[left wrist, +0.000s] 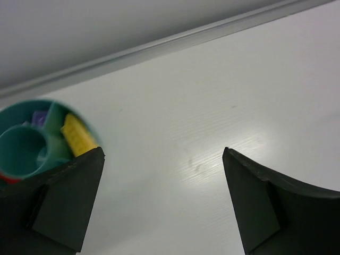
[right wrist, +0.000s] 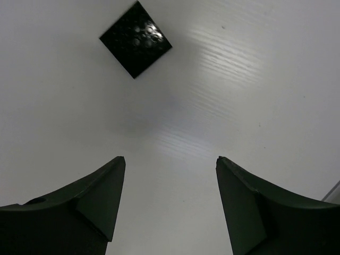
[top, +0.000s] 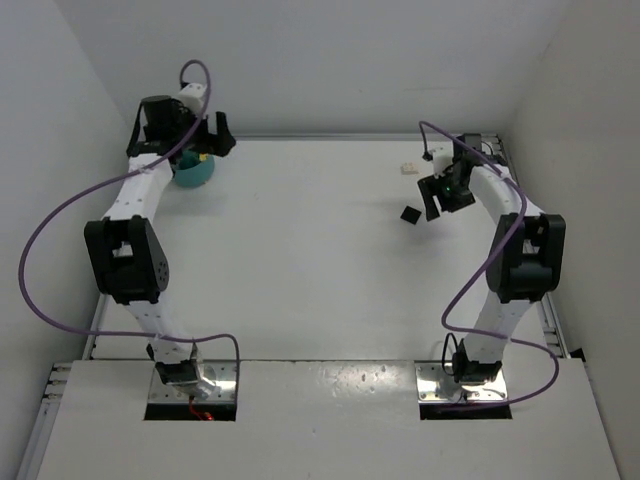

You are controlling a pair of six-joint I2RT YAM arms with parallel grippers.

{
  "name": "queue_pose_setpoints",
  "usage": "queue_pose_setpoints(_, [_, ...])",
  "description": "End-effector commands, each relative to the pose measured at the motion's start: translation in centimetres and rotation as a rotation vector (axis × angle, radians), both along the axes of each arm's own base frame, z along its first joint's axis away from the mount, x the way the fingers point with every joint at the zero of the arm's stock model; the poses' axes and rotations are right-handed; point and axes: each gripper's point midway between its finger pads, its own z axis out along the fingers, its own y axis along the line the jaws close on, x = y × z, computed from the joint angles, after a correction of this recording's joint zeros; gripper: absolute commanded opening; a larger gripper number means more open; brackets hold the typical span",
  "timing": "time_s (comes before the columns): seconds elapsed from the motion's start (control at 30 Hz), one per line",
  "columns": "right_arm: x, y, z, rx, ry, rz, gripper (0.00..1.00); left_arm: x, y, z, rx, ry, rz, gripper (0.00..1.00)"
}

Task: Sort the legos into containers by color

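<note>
1. Two fingers of the left gripper [left wrist: 163,159] stood wide apart, with only bare white table [left wrist: 223,90] showing between them.
2. Just beside its left finger, partly cut off by the edge of the left wrist view, sat the teal bowl [left wrist: 32,104]. A yellow lego [left wrist: 78,135] lay in the compartment nearest the finger, and a purple lego [left wrist: 38,118] lay in the one beyond it. A sliver of red [left wrist: 6,179] showed below the central ring [left wrist: 18,151].
3. From above, the bowl stood at the table's far left corner, under the left gripper.
4. Both fingers of the right gripper [right wrist: 170,162] were likewise spread wide and held nothing.
5. Ahead of them, apart from both tips, a flat square black lego [right wrist: 136,38] lay on the table, turned corner-on to the camera.
6. In the top view a cream-white lego [top: 408,168] lay farther back on the right side, near the black one but not touching it, well apart from the bowl.
</note>
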Motion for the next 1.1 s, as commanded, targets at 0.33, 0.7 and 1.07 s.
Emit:
queue_pose_setpoints(0.33, [12.2,0.3,3.1,0.064,-0.218,-0.031,0.95,-2.4,-8.6,4.5,-0.017,-0.062,-0.112,1.00])
queue_pose_setpoints(0.7, [18.7,0.4,-1.7,0.000,-0.361,0.433,0.82,-3.3,-5.9,4.1,-0.117,0.035,-0.115,1.00])
queue_pose_setpoints(1.07, [22.6,1.3,-3.6,0.064,-0.398,0.289,0.96,-5.0,-4.9,3.9,-0.113,0.044,-0.078,1.00])
